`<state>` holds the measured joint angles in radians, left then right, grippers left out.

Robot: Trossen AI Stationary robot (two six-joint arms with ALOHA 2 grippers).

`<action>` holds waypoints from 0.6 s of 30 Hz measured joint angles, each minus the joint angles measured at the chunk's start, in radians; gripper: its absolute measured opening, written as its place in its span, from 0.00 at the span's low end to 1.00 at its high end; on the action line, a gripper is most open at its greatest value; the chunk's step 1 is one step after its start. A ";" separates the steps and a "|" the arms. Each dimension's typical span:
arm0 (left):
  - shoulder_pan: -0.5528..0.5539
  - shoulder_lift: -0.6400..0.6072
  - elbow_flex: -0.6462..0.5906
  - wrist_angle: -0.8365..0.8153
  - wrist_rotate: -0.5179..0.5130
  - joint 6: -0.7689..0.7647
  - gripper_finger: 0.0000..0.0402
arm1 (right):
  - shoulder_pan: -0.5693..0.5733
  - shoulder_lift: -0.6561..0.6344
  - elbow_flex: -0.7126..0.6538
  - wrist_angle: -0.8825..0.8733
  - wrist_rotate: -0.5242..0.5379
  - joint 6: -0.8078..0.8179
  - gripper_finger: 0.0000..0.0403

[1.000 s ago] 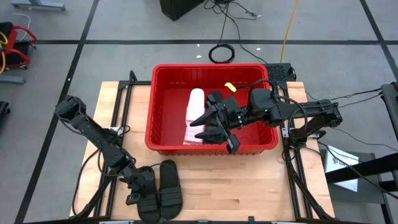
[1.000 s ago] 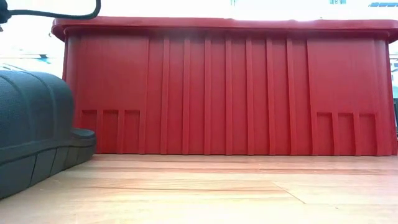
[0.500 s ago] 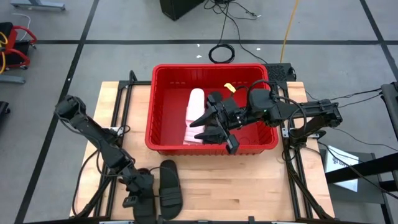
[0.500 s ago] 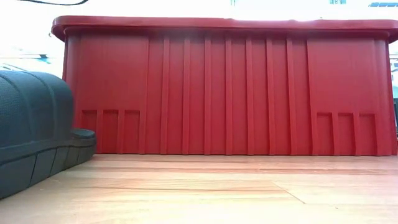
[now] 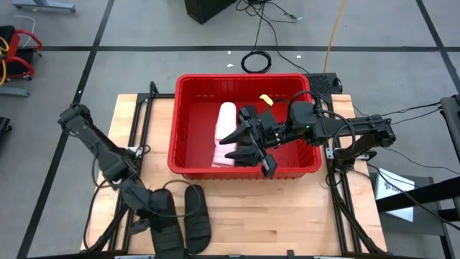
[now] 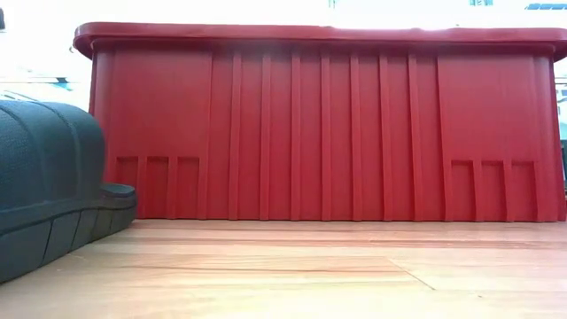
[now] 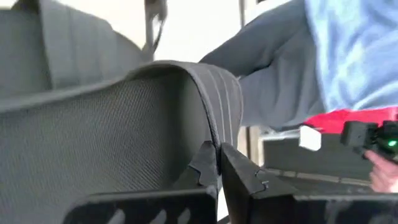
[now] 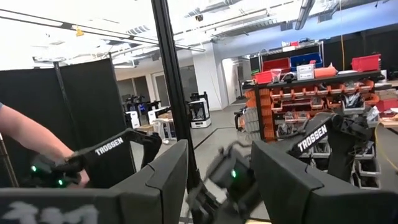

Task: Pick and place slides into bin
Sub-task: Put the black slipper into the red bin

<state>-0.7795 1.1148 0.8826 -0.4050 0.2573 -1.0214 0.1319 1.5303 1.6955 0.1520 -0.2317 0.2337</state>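
Note:
Two black slides lie at the table's near left. My left gripper is shut on the strap of the left one and partly hides it. The other black slide rests sole-down on the table beside it and also shows in the low view. The red bin stands at the far middle with a white slide lying inside. My right gripper hangs open above the bin's inside, holding nothing. My left gripper pinches the ribbed strap's edge of the left black slide between its two fingers. The fingers slant down at it from the table's left. The slide hangs from the strap below them; I cannot tell whether its sole is clear of the table.
The bin's tall near wall stands between the slides and the bin's inside. Bare wooden table lies near and right of the slides. A person stands off the table's near side, a forearm showing in the right wrist view.
My left gripper has risen with the left black slide's strap in its shut fingers, and the arm has folded upward. The other black slide stays where it was. My right gripper has kept still.

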 joint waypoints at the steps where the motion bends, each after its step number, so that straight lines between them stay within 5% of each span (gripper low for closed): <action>1: 0.000 -0.008 0.024 -0.014 -0.014 0.007 0.00 | -0.001 0.000 0.000 0.000 0.000 -0.003 0.41; 18: 0.129 -0.011 0.498 -0.370 -0.172 0.286 0.00 | -0.029 0.000 0.000 0.000 0.002 -0.015 0.41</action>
<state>-0.6510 1.1036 1.3802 -0.7748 0.0848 -0.7354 0.1029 1.5303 1.6955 0.1520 -0.2298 0.2188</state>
